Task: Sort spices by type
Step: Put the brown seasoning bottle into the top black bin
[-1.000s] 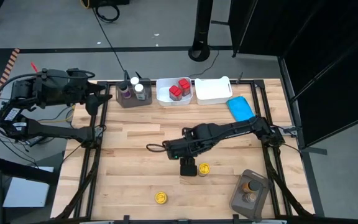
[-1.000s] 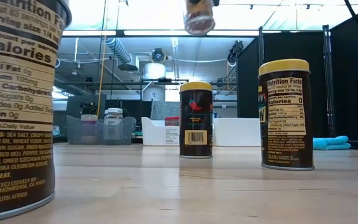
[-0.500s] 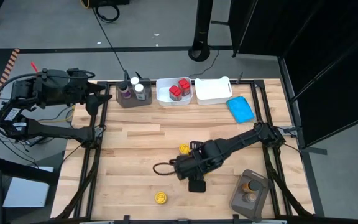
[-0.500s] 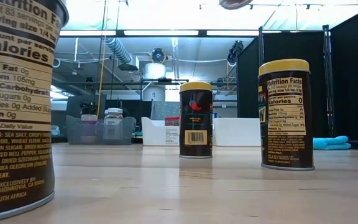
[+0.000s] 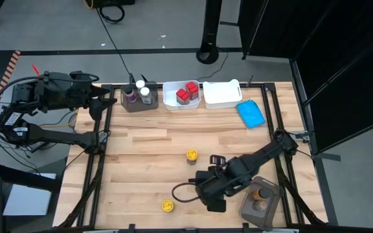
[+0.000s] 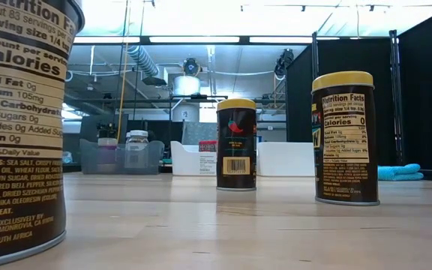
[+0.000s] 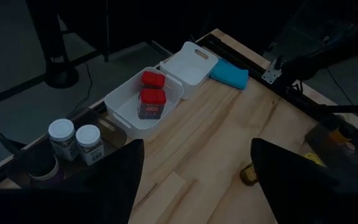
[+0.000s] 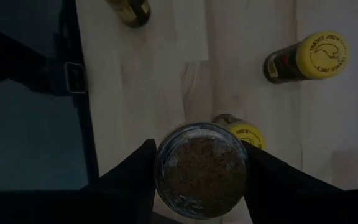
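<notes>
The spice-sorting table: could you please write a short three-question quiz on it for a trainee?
1. True or false: the white tub holds two red-capped jars.
2. Pick one: the right claw is (A) open, (B) shut on a clear glass jar, (C) shut on a yellow lid.
3. Short answer: what colour is the cloth beside the empty tub?
Key: 1 true; 2 B; 3 blue.
</notes>
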{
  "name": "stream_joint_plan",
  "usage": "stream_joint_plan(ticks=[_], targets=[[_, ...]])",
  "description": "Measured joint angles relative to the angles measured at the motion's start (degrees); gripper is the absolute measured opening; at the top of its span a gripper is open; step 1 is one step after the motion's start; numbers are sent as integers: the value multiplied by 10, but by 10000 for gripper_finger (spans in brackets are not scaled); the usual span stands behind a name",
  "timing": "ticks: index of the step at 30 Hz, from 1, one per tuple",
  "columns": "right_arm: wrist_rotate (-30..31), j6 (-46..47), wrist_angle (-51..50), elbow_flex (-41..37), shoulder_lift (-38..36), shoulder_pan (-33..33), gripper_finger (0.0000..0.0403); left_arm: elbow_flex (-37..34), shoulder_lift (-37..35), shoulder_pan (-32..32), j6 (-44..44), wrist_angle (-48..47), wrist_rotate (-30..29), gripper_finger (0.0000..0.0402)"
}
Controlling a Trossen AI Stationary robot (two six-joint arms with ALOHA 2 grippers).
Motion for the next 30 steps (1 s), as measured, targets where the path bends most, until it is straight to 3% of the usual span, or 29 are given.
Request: stream_joint_plan(ticks=[6,10,30], targets=[[51,44,2,-5,-39,25,196,0,0,0,0,2,0,301],[64,82,1,-53,-79,38,196,0,0,0,0,4,0,301],[63,454,82,-477,-340,162,196,0,0,0,-4,4,0,301]])
